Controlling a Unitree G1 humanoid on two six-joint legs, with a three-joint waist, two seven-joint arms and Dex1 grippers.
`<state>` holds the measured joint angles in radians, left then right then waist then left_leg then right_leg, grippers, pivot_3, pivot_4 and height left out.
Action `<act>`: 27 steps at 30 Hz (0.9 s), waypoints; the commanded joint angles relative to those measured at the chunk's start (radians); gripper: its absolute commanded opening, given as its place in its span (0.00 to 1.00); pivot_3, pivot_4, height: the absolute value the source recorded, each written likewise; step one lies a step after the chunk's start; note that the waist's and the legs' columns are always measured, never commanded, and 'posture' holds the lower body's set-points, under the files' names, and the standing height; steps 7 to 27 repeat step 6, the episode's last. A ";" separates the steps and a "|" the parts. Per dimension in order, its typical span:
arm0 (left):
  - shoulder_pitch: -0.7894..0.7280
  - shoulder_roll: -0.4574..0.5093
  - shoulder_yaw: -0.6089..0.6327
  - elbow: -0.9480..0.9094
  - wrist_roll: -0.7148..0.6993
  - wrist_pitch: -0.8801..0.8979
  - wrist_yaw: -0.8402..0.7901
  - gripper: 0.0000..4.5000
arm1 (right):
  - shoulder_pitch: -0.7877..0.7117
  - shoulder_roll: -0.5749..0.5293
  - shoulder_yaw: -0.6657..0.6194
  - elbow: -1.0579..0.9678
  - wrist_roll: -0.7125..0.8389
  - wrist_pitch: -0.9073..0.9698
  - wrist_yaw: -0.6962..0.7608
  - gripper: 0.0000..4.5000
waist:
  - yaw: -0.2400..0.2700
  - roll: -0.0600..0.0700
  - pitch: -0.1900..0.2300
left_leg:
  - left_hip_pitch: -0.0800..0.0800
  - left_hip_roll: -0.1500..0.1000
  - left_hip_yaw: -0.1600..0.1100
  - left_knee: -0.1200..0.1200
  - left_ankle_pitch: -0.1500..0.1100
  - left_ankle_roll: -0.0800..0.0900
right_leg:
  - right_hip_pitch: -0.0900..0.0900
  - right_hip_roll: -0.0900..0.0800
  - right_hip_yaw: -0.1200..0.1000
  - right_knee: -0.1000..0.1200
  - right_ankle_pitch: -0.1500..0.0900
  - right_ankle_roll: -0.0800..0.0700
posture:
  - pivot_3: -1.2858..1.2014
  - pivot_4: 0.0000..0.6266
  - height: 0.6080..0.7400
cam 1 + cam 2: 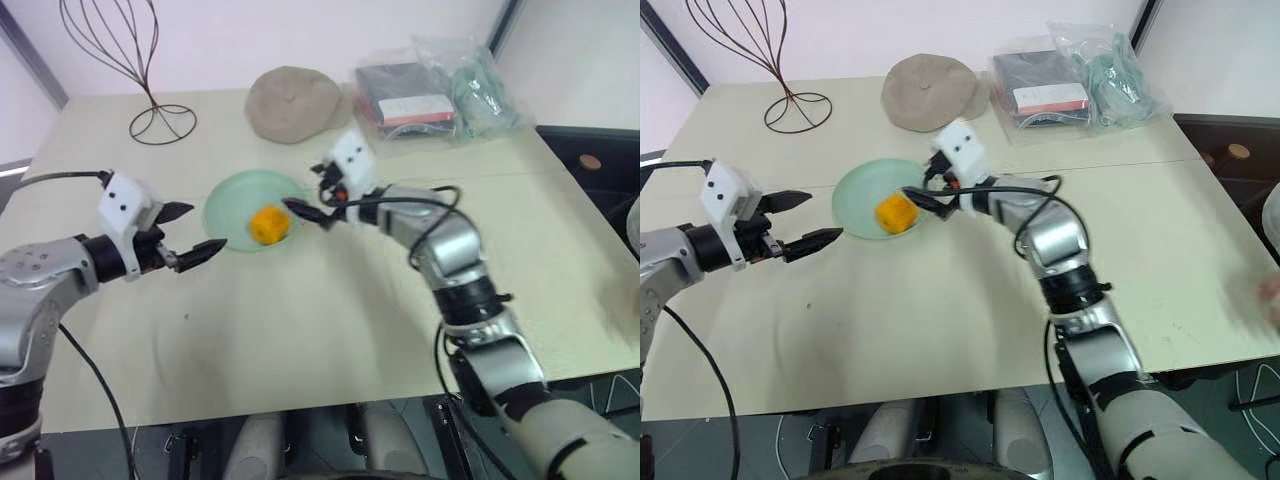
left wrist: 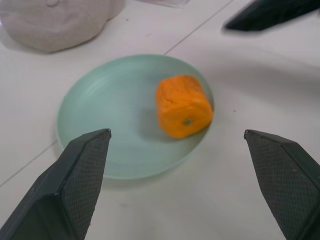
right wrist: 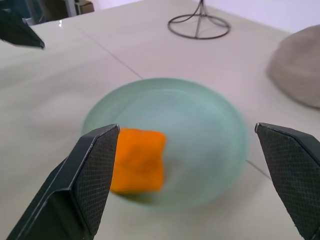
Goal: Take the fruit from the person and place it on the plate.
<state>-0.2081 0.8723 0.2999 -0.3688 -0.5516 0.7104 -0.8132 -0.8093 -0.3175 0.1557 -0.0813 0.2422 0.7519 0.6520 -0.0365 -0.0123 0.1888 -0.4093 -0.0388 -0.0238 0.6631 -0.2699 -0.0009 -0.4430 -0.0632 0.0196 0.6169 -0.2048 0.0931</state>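
The orange-yellow fruit (image 1: pixel 268 224) lies on the pale mint-green plate (image 1: pixel 225 195) in the middle of the table, toward the plate's right side. My right gripper (image 1: pixel 308 190) hovers just right of the plate, open and empty, pointing at the fruit (image 3: pixel 137 160) from slightly above. My left gripper (image 1: pixel 195 232) hangs open and empty at the plate's left rim, looking across the plate (image 2: pixel 100 110) at the fruit (image 2: pixel 183 106). A person's hand (image 1: pixel 1270 290) shows as a blur at the table's right edge.
A beige-brown cap (image 1: pixel 293 102) lies just behind the plate. A wire stand (image 1: pixel 150 90) is at the back left, and plastic bags (image 1: pixel 440 90) at the back right. Bare tabletop runs from the plate to the front edge.
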 commanded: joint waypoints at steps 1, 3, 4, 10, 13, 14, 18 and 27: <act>0.001 0.023 0.032 -0.023 -0.012 -0.012 -0.015 1.00 | 0.036 -0.102 -0.082 -0.196 0.083 0.103 0.052 0.99 | 0.002 0.000 0.000 | 0.000 0.000 0.000 0.000 0.000 0.000 | 0.000 0.000 0.000 0.000 0.000 0.000 | 0.52 0.24 1.00; 0.007 0.028 0.032 -0.021 -0.014 -0.014 -0.023 1.00 | 0.074 -0.176 -0.114 -0.269 0.115 0.137 0.077 0.99 | 0.002 0.000 0.000 | 0.000 0.000 0.000 0.000 0.000 0.000 | 0.000 0.000 0.000 0.000 0.000 0.000 | 0.52 0.24 1.00; 0.010 0.031 0.031 -0.021 -0.014 -0.015 -0.026 1.00 | 0.090 -0.204 -0.125 -0.294 0.127 0.148 0.085 0.99 | 0.002 0.000 0.000 | 0.000 0.000 0.000 0.000 0.000 0.000 | 0.000 0.000 0.000 0.000 0.000 0.000 | 0.52 0.24 1.00; 0.014 0.032 0.032 -0.020 -0.016 -0.019 -0.034 1.00 | 0.150 -0.286 -0.171 -0.363 0.166 0.168 0.125 0.99 | 0.002 0.000 0.000 | 0.000 0.000 0.000 0.000 0.000 0.000 | 0.001 0.000 0.000 0.000 0.000 0.000 | 0.52 0.24 1.00; 0.014 0.032 0.032 -0.020 -0.016 -0.019 -0.034 1.00 | 0.150 -0.286 -0.171 -0.363 0.166 0.168 0.125 0.99 | 0.002 0.000 0.000 | 0.000 0.000 0.000 0.000 0.000 0.000 | 0.001 0.000 0.000 0.000 0.000 0.000 | 0.52 0.24 1.00; 0.014 0.032 0.032 -0.020 -0.016 -0.019 -0.034 1.00 | 0.150 -0.286 -0.171 -0.363 0.166 0.168 0.125 0.99 | 0.002 0.000 0.000 | 0.000 0.000 0.000 0.000 0.000 0.000 | 0.001 0.000 0.000 0.000 0.000 0.000 | 0.52 0.24 1.00; 0.014 0.032 0.032 -0.020 -0.016 -0.019 -0.034 1.00 | 0.150 -0.286 -0.171 -0.363 0.166 0.168 0.125 0.99 | 0.002 0.000 0.000 | 0.000 0.000 0.000 0.000 0.000 0.000 | 0.001 0.000 0.000 0.000 0.000 0.000 | 0.52 0.24 1.00; 0.014 0.032 0.032 -0.020 -0.016 -0.019 -0.034 1.00 | 0.150 -0.286 -0.171 -0.363 0.166 0.168 0.125 0.99 | 0.002 0.000 0.000 | 0.000 0.000 0.000 0.000 0.000 0.000 | 0.001 0.000 0.000 0.000 0.000 0.000 | 0.52 0.24 1.00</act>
